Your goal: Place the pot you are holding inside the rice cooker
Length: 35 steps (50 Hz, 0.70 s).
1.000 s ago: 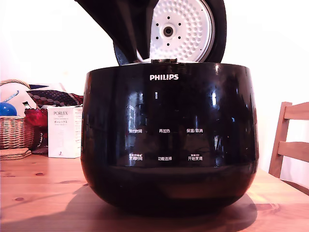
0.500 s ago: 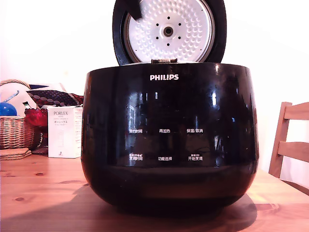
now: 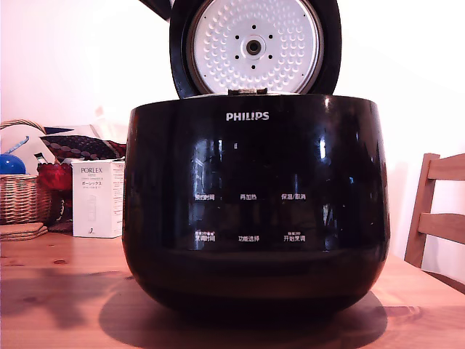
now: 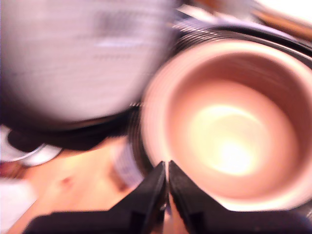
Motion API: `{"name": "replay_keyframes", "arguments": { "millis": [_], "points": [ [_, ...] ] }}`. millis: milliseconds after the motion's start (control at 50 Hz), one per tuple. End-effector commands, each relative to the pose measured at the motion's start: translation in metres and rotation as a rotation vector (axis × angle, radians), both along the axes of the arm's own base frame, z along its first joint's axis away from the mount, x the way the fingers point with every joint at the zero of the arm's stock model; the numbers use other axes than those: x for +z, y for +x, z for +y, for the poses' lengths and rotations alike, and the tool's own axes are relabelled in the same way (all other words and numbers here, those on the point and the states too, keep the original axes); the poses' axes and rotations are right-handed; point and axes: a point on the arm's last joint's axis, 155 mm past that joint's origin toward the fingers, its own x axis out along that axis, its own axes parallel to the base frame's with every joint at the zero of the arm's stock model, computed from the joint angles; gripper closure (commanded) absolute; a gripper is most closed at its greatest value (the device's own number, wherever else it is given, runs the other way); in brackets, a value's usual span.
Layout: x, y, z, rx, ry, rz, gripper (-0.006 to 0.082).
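Wooden table [image 3: 58,291] bears glossy rounded rice cooker [image 3: 254,211], dimpled lid [image 3: 252,47] upright.

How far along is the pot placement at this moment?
Done: the rice cooker has its lid open, and the pot appears seated inside it. In hand: the gripper, nearly closed, by the pot's rim. Left: nothing obvious beyond withdrawal, though blur limits certainty.

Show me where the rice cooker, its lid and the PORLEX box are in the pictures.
rice cooker [image 3: 254,218]: exterior view, on the black front wall.
lid [image 3: 253,45]: exterior view, on the dimpled white inner plate.
PORLEX box [image 3: 96,200]: exterior view, on the white front face.
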Motion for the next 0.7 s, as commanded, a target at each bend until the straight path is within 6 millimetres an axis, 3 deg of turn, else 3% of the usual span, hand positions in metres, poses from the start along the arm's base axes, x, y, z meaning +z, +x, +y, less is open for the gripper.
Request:
{"name": "replay_keyframes", "arguments": {
  "millis": [0, 300, 500, 680],
  "points": [
    [0.01, 0.009, 0.015, 0.065, -0.032, -0.016, 0.0788],
    [0.03, 0.038, 0.079, 0.278, -0.083, -0.07, 0.0788],
    [0.031, 0.044, 0.095, 0.32, -0.083, -0.076, 0.0788],
    [0.033, 0.046, 0.095, 0.322, -0.088, -0.088, 0.0788]
  ]
}}
